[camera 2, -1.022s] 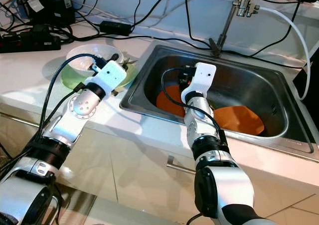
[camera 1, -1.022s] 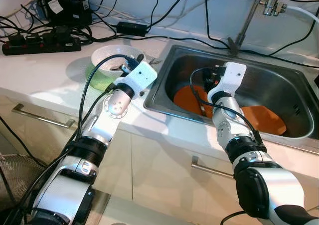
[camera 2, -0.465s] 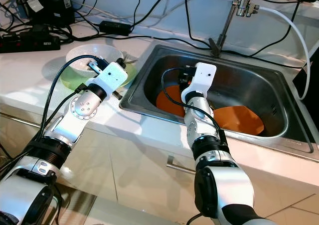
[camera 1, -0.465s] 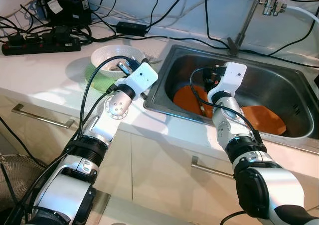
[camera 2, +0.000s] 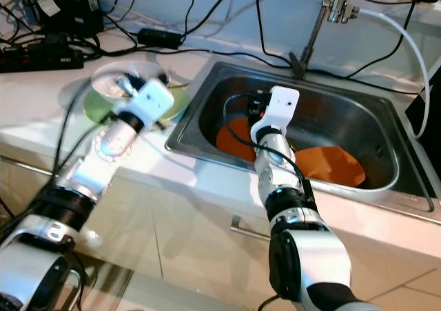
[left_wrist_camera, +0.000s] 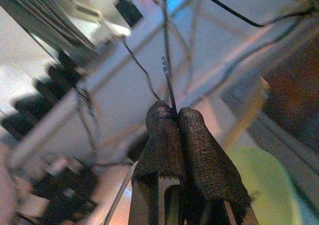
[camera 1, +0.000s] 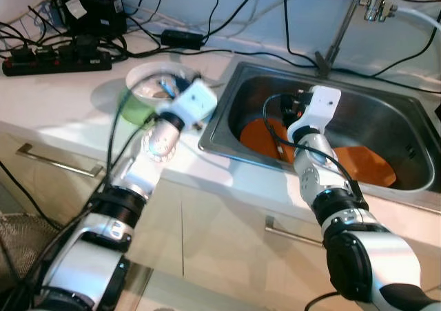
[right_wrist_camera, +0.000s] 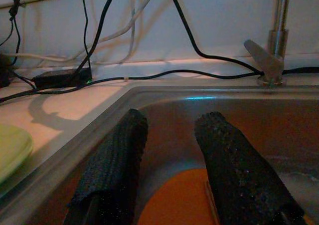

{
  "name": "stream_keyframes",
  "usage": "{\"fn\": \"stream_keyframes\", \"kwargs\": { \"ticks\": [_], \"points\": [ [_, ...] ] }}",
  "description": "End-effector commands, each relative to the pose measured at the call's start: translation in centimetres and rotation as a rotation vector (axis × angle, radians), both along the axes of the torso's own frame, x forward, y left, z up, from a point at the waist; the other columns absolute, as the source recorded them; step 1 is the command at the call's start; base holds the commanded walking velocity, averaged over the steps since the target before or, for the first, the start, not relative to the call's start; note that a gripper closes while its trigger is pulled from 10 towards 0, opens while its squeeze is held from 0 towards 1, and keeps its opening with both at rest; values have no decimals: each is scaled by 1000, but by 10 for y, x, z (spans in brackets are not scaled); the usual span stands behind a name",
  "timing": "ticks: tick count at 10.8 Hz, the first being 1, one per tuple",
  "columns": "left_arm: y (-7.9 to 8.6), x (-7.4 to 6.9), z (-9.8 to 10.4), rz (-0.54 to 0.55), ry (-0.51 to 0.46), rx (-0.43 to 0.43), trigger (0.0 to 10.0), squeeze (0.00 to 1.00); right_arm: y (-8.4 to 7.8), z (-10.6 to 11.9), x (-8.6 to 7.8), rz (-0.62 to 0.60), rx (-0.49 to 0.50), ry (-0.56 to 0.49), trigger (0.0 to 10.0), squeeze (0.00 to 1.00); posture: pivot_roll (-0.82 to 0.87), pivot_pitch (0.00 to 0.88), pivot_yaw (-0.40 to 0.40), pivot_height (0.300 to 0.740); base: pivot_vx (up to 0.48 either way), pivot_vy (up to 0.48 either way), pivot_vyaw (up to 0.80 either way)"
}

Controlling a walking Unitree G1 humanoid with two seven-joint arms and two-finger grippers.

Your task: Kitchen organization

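The left gripper (left_wrist_camera: 172, 117) has its fingers pressed together on a thin metal utensil (left_wrist_camera: 167, 83), whose long axis runs straight out past the fingertips. That arm reaches forward, blurred, over the white bowl (camera 1: 153, 82) on the green plate (camera 1: 131, 107). Farther right, the right gripper (right_wrist_camera: 172, 157) hangs with fingers apart over the orange plates (camera 1: 265, 137) in the sink (camera 1: 227, 111).

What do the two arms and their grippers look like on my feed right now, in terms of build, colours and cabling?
Both arms are silver-white segmented shells with black joint bands and round elbow housings. Each ends in a white boxy wrist block, with black cables looping along the forearm. The left gripper and right gripper each have two long black fingers with a rough, knit-like textured surface and rounded tips.
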State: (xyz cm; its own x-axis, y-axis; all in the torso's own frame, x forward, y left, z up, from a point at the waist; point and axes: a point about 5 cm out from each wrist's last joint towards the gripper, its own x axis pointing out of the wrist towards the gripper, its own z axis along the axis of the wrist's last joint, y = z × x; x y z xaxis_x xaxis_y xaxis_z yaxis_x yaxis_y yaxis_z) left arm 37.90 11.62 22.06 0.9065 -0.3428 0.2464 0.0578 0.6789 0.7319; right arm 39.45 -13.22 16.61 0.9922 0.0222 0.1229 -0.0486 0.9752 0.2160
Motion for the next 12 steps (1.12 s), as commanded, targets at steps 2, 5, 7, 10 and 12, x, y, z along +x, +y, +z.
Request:
{"fn": "stream_keyframes", "kwargs": {
  "ticks": [2, 5, 7, 10, 12],
  "points": [
    [-16, -12, 33, -76, -179, 23, 1490, 0, -4, 3, 1, -12, 1, -6, 10000, 0, 258, 22, -79, 740, 0, 0, 0],
    [-56, -62, 69, -502, -197, -359, 10000, 0, -7, 0, 0, -20, -8, -3, 10000, 0, 256, 21, -78, 740, 0, 0, 0],
    [-63, -74, 77, -626, -130, -500, 10000, 0, -6, 0, -1, -9, -34, -17, 10000, 0, 257, 21, -81, 740, 0, 0, 0],
    [-54, -73, 76, -676, -26, -648, 10000, 0, -4, 7, -3, 62, -151, -92, 10000, 1000, 255, 21, -80, 740, 0, 0, 0],
    [-54, -73, 73, -701, 29, -708, 10000, 0, 5, 11, -8, 187, -208, -171, 10000, 1000, 252, 19, -80, 740, 0, 0, 0]
  ]
}}
